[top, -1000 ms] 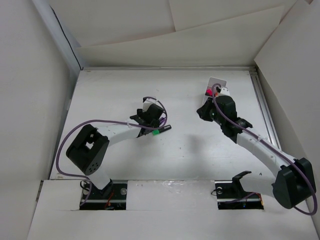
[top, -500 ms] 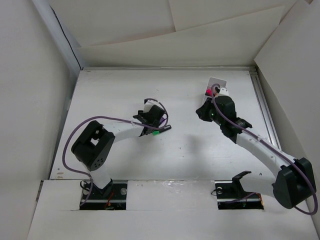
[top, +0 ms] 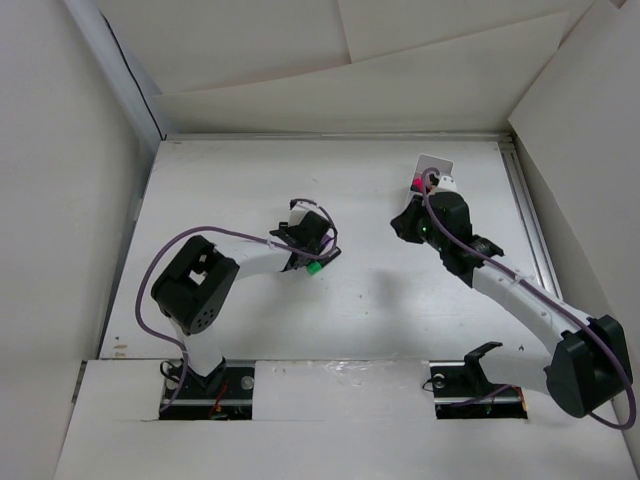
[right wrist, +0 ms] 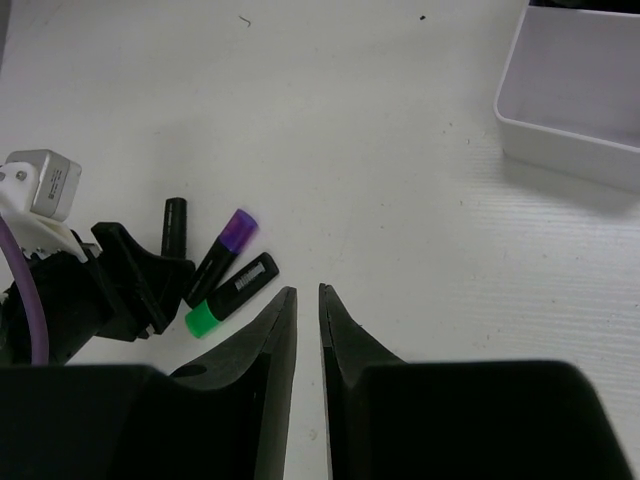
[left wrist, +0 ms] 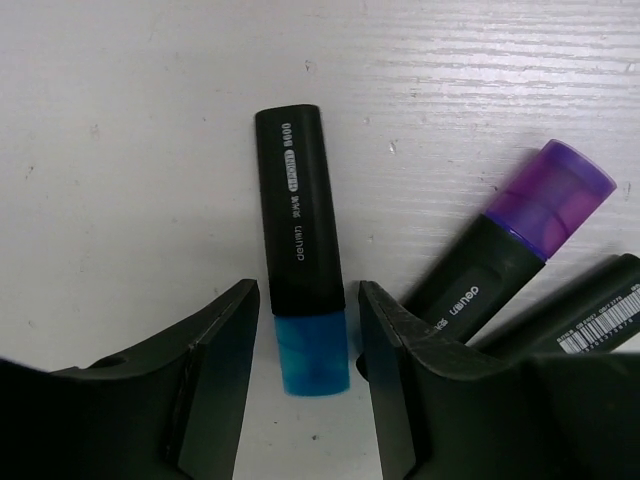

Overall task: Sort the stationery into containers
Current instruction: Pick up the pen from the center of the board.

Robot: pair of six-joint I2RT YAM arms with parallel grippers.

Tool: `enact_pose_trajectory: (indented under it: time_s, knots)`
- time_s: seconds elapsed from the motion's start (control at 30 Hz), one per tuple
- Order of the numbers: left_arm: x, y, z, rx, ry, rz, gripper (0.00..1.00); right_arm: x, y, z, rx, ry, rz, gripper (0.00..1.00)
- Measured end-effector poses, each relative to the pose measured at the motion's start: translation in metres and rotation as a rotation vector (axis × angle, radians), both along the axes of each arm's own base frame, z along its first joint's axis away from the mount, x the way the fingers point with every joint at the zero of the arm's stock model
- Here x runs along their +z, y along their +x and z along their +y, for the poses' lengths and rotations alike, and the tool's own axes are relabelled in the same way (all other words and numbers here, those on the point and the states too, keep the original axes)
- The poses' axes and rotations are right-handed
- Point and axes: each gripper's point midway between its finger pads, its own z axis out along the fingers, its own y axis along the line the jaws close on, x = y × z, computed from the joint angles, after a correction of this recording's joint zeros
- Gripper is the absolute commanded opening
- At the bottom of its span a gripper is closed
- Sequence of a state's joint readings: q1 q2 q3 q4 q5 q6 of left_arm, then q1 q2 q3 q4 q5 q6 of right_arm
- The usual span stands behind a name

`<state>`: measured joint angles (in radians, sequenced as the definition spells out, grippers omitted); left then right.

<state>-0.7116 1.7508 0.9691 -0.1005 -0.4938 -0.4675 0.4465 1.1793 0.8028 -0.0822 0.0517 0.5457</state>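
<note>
We see the white plastic organiser [right wrist: 560, 140] far up and right of our right fingers [right wrist: 306, 295], which are pinched almost together on nothing. Its one visible square compartment looks bare; the rest is cut off. Our left fingers [left wrist: 307, 290] stand spread either side of a blue-capped marker [left wrist: 297, 230], not touching it, on the grainy surface [left wrist: 120, 150]. Just right lies a purple-capped marker [left wrist: 530, 230].
</note>
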Motion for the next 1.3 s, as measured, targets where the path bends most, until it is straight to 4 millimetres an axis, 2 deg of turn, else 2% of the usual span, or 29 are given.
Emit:
enact_pose_trajectory:
  time_s: [0.1,0.13,0.23,0.27,0.43,0.6,0.73,1.0,1.13,1.2,1.3]
  knots:
    - [0.0,0.001,-0.002,-0.004,-0.005,-0.002,0.33,0.0,0.0,0.0,0.0,-0.001,0.0,0.28]
    - [0.001,0.002,-0.002,-0.005,-0.006,-0.001,0.31,0.0,0.0,0.0,0.0,-0.001,-0.001,0.36]
    - [0.0,0.001,-0.002,-0.009,-0.003,0.001,0.21,0.0,0.0,0.0,0.001,-0.002,-0.001,0.49]
    - [0.0,0.002,-0.002,-0.01,-0.003,0.001,0.21,0.0,0.0,-0.001,0.0,-0.001,-0.001,0.56]
    - [0.0,0.002,-0.003,-0.011,-0.003,0.0,0.11,-0.004,0.002,-0.002,0.011,-0.006,0.025,0.59]
    - [0.006,0.002,-0.003,-0.004,-0.018,-0.013,0.08,0.004,0.001,-0.003,0.001,-0.004,0.001,0.59]
    - [0.032,0.002,-0.001,0.012,-0.062,-0.069,0.07,0.023,-0.001,-0.004,-0.026,0.001,-0.059,0.59]
    - [0.116,0.008,-0.004,0.026,-0.227,-0.258,0.07,0.065,0.002,-0.006,-0.078,0.046,-0.209,0.59]
    - [0.136,-0.001,-0.013,-0.028,-0.323,-0.307,0.07,0.073,0.002,0.001,-0.066,0.069,-0.248,0.7]
    - [0.143,-0.01,-0.024,-0.087,-0.366,-0.323,0.07,0.078,0.001,0.007,-0.035,0.089,-0.26,0.8]
    - [0.154,-0.023,-0.043,-0.199,-0.44,-0.353,0.07,0.082,-0.002,0.023,0.039,0.118,-0.261,0.89]
